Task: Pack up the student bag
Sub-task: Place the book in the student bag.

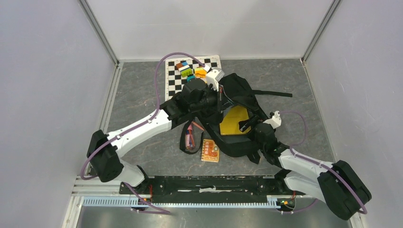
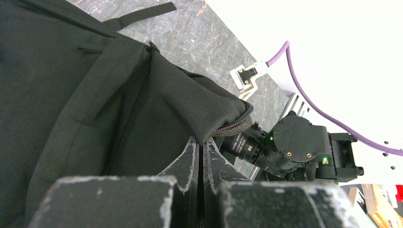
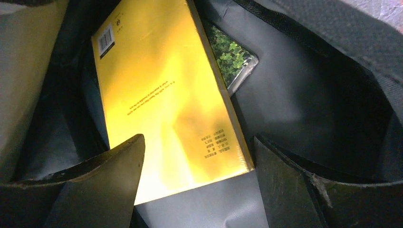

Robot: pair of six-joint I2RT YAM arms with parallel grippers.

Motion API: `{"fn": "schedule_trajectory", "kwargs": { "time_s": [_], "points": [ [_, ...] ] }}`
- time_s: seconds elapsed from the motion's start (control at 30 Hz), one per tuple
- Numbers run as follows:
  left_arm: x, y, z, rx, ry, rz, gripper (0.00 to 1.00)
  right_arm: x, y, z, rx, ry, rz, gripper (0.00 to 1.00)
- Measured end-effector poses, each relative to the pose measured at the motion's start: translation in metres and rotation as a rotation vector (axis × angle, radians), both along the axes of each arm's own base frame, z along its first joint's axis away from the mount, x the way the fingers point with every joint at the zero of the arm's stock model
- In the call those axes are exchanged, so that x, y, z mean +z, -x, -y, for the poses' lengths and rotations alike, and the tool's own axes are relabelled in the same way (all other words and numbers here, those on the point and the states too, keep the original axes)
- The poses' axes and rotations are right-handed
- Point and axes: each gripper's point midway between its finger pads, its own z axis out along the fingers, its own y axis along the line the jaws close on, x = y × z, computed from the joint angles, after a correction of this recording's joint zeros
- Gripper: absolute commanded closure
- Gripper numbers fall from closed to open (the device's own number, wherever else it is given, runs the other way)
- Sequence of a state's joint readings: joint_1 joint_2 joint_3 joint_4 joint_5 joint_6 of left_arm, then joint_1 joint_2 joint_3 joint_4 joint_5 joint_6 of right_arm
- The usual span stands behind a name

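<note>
The left hand (image 2: 202,142) is clenched on the zip-edged rim of the student bag (image 1: 236,88), pinching a fold of black fabric to hold the mouth up. The right hand (image 3: 198,140) sits inside that mouth, released, with its 2 fingers spread wide and grasping nothing. Just beyond its fingertips lies a yellow book (image 3: 161,90), and past the book's far edge a green-covered item (image 3: 233,59) peeks out.

The likeliest trouble is the narrow pinch. If the fabric slides from the left hand, the rim could drop onto the right hand. A finger pulled out carelessly might also catch the lining or the book's near corner and drag the book back toward the opening.

An orange notebook (image 1: 210,150) and a red pouch (image 1: 189,139) wait on the tabletop (image 1: 142,95), on the left hand's side of the right hand. Loose straps lie close to both and could snag a reach.
</note>
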State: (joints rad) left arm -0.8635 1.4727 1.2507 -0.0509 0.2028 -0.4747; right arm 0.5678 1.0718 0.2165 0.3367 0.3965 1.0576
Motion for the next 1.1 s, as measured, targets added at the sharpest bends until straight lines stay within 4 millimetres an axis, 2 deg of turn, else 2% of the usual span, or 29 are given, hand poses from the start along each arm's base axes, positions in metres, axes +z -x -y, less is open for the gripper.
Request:
{"fn": "schedule_trajectory", "kwargs": {
  "time_s": [0.17, 0.33, 0.5, 0.63, 0.77, 0.83, 1.0, 1.1],
  "points": [
    [-0.008, 0.007, -0.005, -0.014, -0.014, -0.014, 0.98, 0.012, 0.006, 0.005, 0.019, 0.022, 0.029, 0.03],
    [-0.034, 0.011, -0.012, -0.011, -0.07, -0.047, 0.98, 0.045, 0.009, 0.003, 0.122, 0.104, 0.13, 0.02],
    [-0.059, 0.003, -0.016, 0.047, -0.128, -0.087, 0.98, 0.079, 0.018, -0.005, 0.246, 0.17, 0.16, 0.02],
    [-0.076, -0.002, -0.02, 0.102, -0.15, -0.134, 0.98, 0.085, 0.035, -0.003, 0.321, 0.205, 0.136, 0.02],
    [-0.093, -0.001, -0.027, 0.143, -0.17, -0.176, 0.98, 0.093, 0.052, -0.005, 0.437, 0.276, 0.081, 0.07],
    [-0.105, -0.001, -0.032, 0.167, -0.186, -0.198, 0.98, 0.109, 0.053, -0.009, 0.491, 0.311, 0.067, 0.07],
    [-0.137, 0.006, -0.043, 0.198, -0.245, -0.252, 0.98, 0.171, 0.041, -0.017, 0.566, 0.396, 0.132, 0.07],
    [-0.155, 0.014, -0.044, 0.184, -0.28, -0.272, 0.97, 0.185, 0.036, -0.011, 0.558, 0.456, 0.151, 0.11]
  ]
}}
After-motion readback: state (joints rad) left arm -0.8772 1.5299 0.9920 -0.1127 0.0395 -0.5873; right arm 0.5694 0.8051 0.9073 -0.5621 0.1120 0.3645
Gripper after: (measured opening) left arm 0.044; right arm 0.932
